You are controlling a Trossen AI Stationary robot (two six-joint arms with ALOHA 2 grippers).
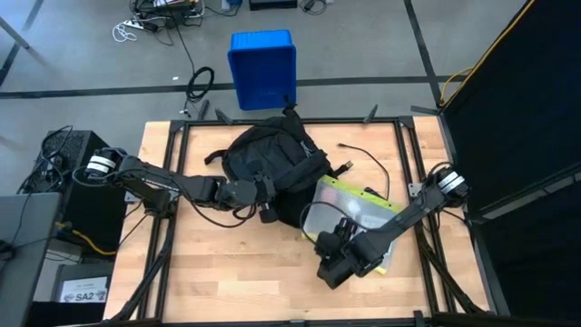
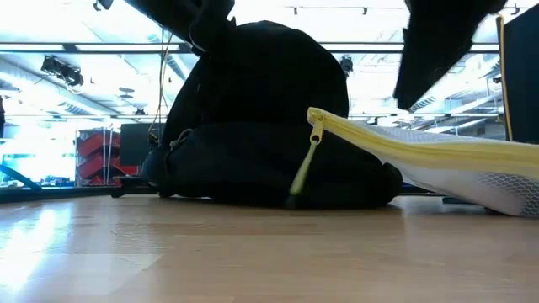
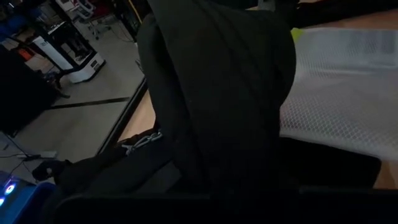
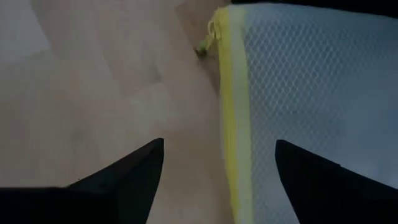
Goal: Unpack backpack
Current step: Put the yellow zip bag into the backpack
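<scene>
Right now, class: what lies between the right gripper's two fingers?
The right wrist view shows the mesh pouch's yellow zipper edge and bare table between the right gripper's open fingers.

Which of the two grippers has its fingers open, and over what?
The right gripper: its fingers stand apart above the mesh pouch's yellow edge. The left gripper is shut at the backpack.

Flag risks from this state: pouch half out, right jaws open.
1. The mesh pouch lies partly against the backpack; the open right gripper straddles only its yellow zipper edge, so a close may pinch poorly.
2. The left gripper, shut on the backpack, may drag it if the pouch snags.
</scene>
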